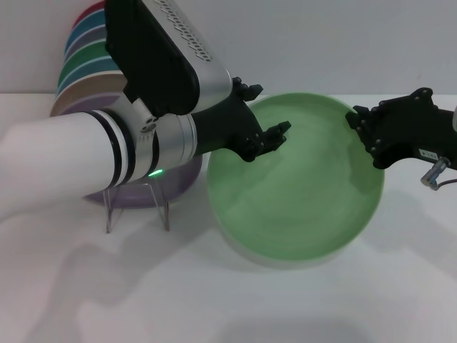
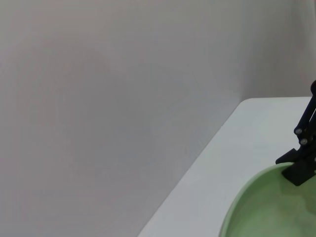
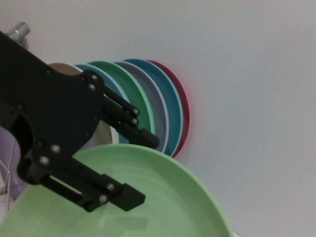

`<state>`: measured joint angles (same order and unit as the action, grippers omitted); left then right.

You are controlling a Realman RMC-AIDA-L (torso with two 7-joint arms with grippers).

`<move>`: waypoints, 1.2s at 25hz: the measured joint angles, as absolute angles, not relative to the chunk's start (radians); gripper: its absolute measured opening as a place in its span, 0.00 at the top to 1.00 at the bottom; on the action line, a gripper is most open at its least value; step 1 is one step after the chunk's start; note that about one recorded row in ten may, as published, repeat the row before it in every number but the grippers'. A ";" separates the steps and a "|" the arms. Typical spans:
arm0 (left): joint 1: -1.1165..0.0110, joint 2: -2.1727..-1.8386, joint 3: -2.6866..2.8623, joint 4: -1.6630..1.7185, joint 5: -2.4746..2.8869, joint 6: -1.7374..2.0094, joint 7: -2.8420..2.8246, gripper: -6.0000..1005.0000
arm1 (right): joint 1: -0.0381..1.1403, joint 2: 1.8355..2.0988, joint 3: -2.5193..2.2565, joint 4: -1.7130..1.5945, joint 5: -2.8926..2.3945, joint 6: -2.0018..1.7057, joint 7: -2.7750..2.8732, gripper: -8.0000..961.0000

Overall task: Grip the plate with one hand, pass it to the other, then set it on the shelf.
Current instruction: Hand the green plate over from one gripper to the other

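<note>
The pale mint-green plate (image 1: 296, 189) hangs tilted just above the table and casts a shadow under it. At its right rim my right gripper (image 1: 365, 130) is shut on the edge; one of its fingers (image 2: 298, 170) shows on the rim in the left wrist view. My left gripper (image 1: 263, 111) is open at the plate's far-left rim, one finger behind the edge and the other over the inner face. In the right wrist view the left gripper (image 3: 142, 170) straddles the plate (image 3: 163, 197). The wire shelf (image 1: 136, 207) stands on the table beneath my left forearm.
A lilac plate (image 1: 178, 182) leans in the shelf, mostly hidden by my left arm. Several coloured plates (image 1: 89, 53) stand on edge at the back left, and these plates (image 3: 158, 103) also show behind the left gripper. The white table (image 1: 214, 300) stretches toward me.
</note>
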<state>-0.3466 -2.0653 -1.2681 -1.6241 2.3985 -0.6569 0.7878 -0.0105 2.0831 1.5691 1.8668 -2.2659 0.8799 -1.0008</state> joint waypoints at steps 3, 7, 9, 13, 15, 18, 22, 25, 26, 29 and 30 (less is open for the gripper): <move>-0.351 -2.066 -1.267 -1.618 2.403 -0.651 0.797 0.28 | -0.010 2.083 1.569 1.868 -2.266 0.880 -1.001 0.90; -0.359 -2.066 -1.263 -1.601 2.407 -0.626 0.810 0.33 | -0.007 2.083 1.569 1.869 -2.265 0.881 -1.000 0.90; -0.357 -2.067 -1.259 -1.596 2.413 -0.599 0.818 0.40 | -0.007 2.083 1.568 1.869 -2.264 0.881 -1.000 0.89; -0.354 -2.067 -1.255 -1.594 2.417 -0.580 0.824 0.54 | -0.007 2.083 1.553 1.867 -2.259 0.880 -1.000 0.89; -0.358 -2.066 -1.239 -1.573 2.419 -0.545 0.849 0.64 | -0.006 2.080 1.539 1.864 -2.256 0.878 -1.001 0.89; -0.361 -2.067 -1.228 -1.565 2.419 -0.521 0.857 0.76 | -0.005 2.080 1.529 1.864 -2.254 0.879 -1.001 0.89; -0.352 -2.065 -1.213 -1.569 2.419 -0.487 0.869 0.85 | -0.005 2.082 1.524 1.864 -2.250 0.879 -0.993 0.88; -0.342 -2.064 -1.210 -1.581 2.417 -0.473 0.883 0.87 | -0.015 2.082 1.531 1.860 -2.219 0.881 -0.988 0.88; -0.342 -2.064 -1.210 -1.581 2.417 -0.473 0.883 0.87 | -0.015 2.082 1.531 1.860 -2.219 0.881 -0.988 0.83; -0.338 -2.064 -1.209 -1.585 2.416 -0.465 0.888 0.87 | -0.032 2.082 1.563 1.860 -2.159 0.886 -0.989 0.69; -0.335 -2.065 -1.209 -1.587 2.415 -0.461 0.891 0.87 | -0.047 2.083 1.614 1.862 -2.071 0.908 -0.994 0.68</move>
<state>-0.3351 -2.0647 -1.2090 -1.5865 2.4154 -0.4612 0.8912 -0.0471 2.0826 1.6145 1.8615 -2.0709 0.9084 -0.9938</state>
